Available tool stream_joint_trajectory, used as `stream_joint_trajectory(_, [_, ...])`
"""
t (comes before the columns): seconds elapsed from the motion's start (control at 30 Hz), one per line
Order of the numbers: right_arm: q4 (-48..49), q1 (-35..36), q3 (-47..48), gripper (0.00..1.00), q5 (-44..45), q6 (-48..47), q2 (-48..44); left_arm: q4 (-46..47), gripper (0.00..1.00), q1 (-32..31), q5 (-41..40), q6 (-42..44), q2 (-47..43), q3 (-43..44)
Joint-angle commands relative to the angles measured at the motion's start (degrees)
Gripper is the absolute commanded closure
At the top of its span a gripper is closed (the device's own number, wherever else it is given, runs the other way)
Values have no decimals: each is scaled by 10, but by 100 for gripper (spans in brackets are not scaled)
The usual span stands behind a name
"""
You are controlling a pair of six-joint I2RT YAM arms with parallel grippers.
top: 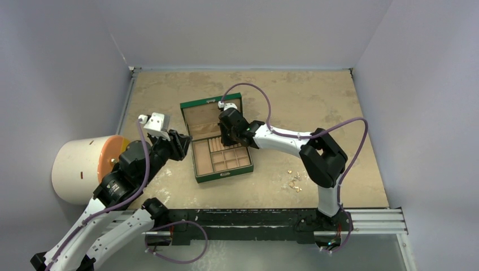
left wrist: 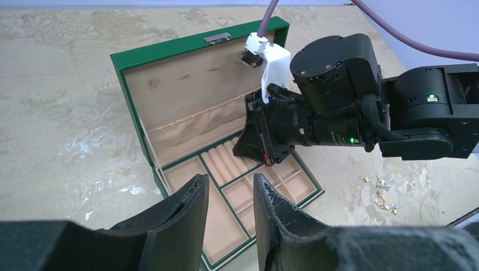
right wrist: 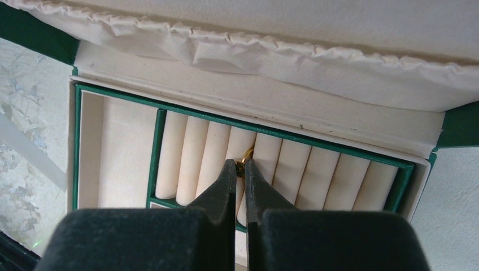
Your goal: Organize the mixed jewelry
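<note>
The open green box (top: 210, 104) with tan compartments stands mid-table. My right gripper (top: 226, 139) reaches down into its ring-roll section (right wrist: 192, 158). In the right wrist view this gripper (right wrist: 240, 164) is shut on a small gold ring (right wrist: 248, 153), held at the slot between two rolls. The other mixed jewelry (top: 294, 182), several tiny gold and silver pieces, lies on the table right of the box and also shows in the left wrist view (left wrist: 381, 192). My left gripper (left wrist: 229, 180) is open and empty, hovering just left of the box's middle.
A white cylinder with an orange face (top: 85, 169) lies at the left, beside my left arm. The box lid (left wrist: 186, 96) stands tilted back. The right arm (left wrist: 361, 113) spans from the right over the box. Grey walls enclose the table.
</note>
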Motion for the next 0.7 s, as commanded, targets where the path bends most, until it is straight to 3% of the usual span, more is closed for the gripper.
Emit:
stream_joint_trajectory(0.0, [-19, -3, 0, 96, 35, 6, 12, 26, 66, 2, -7, 3, 2, 1])
stream_joint_trajectory(0.47, [-30, -2, -8, 66, 40, 11, -64, 25, 66, 2, -7, 3, 2, 0])
stream_joint_trajectory(0.67, [-32, -2, -55, 61, 41, 24, -133, 25, 66, 2, -6, 3, 1, 0])
